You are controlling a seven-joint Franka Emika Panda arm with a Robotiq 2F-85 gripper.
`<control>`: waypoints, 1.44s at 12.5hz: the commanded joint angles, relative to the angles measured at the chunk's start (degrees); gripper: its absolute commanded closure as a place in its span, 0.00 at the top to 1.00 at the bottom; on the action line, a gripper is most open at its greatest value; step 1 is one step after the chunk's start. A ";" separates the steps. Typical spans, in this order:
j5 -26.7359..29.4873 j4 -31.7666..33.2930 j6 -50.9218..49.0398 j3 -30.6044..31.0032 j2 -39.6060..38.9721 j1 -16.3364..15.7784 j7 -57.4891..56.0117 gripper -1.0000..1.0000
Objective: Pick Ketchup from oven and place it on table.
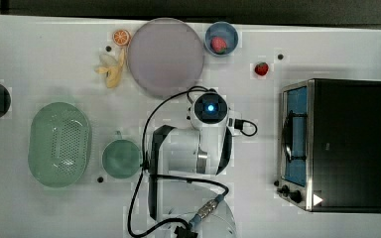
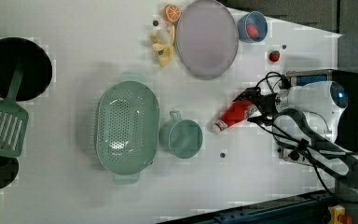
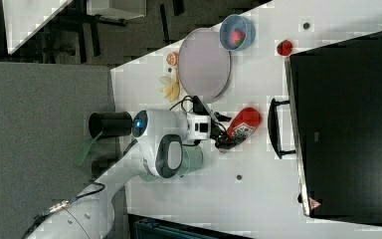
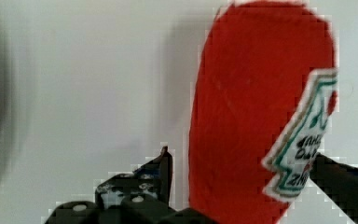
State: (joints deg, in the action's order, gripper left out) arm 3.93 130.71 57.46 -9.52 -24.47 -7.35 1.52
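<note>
The ketchup (image 2: 233, 114) is a red bottle with a white cap, lying on its side on the white table (image 2: 74, 28). In the left view it lies between the green mug and the oven (image 1: 342, 144). My gripper (image 2: 254, 109) stands over the bottle's red end, and the white cap points away toward the mug. In the wrist view the ketchup (image 4: 256, 116) lies between my fingers (image 4: 163, 170), with a small gap showing on one side, so the gripper (image 4: 242, 158) is open. The right view shows the ketchup (image 3: 243, 124) just in front of the oven's handle (image 3: 276, 127).
A purple plate (image 1: 165, 57), a blue bowl (image 1: 221, 38) holding a strawberry, a loose strawberry (image 1: 261, 69), a banana (image 1: 113, 69) and an orange slice (image 1: 121, 37) lie at the top view's top. A green colander (image 1: 59, 144) and green mug (image 1: 121, 158) sit on the top view's left.
</note>
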 commanded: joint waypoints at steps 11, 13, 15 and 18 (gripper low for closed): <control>-5.65 -30.73 -41.17 -0.27 25.16 0.35 3.86 1.00; -5.28 -33.90 -51.88 -0.01 25.53 0.32 8.48 1.00; -5.27 -36.14 -58.98 0.10 25.69 0.25 9.31 1.00; -5.28 -36.99 -56.29 0.11 25.56 0.20 9.31 1.00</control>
State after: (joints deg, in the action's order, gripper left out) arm -2.55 94.22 -1.52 -10.44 0.12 -6.74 8.28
